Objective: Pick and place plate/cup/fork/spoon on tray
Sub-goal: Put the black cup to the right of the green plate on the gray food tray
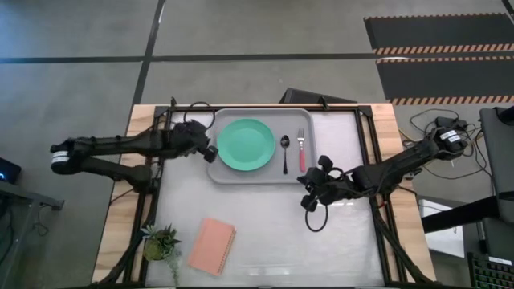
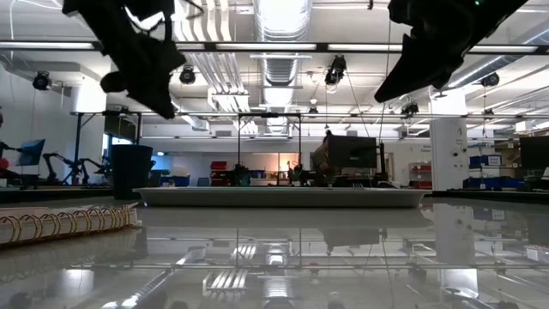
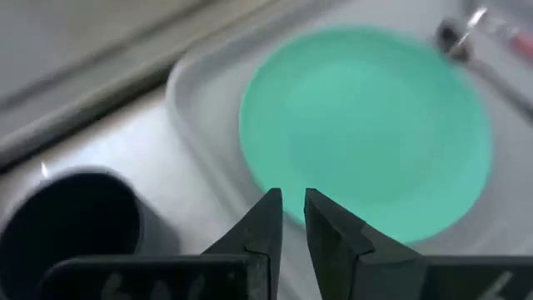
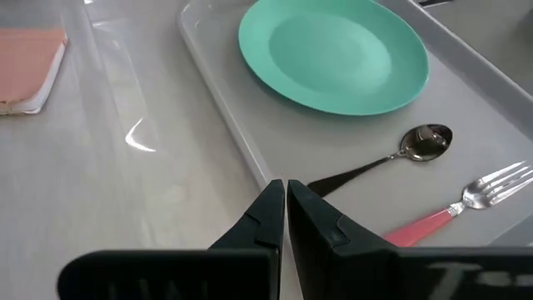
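The light-grey tray [image 1: 233,172] lies at the table's far middle. On it are the mint-green plate [image 1: 245,144], the black spoon [image 1: 284,152] and the red-handled fork [image 1: 302,149]. The dark cup [image 3: 71,225] stands upright on the table just left of the tray; it also shows in the low view [image 2: 131,172]. My left gripper [image 3: 293,204] hovers over the tray's left rim beside the cup, its fingertips a narrow gap apart, empty. My right gripper [image 4: 285,196] [image 1: 309,193] is shut and empty, above the table just near-right of the tray.
A salmon-pink pad [image 1: 211,246] and a small potted plant [image 1: 161,241] sit at the table's near left. A loop of black cable [image 1: 317,218] hangs below my right gripper. Bare table lies between the tray and the near edge.
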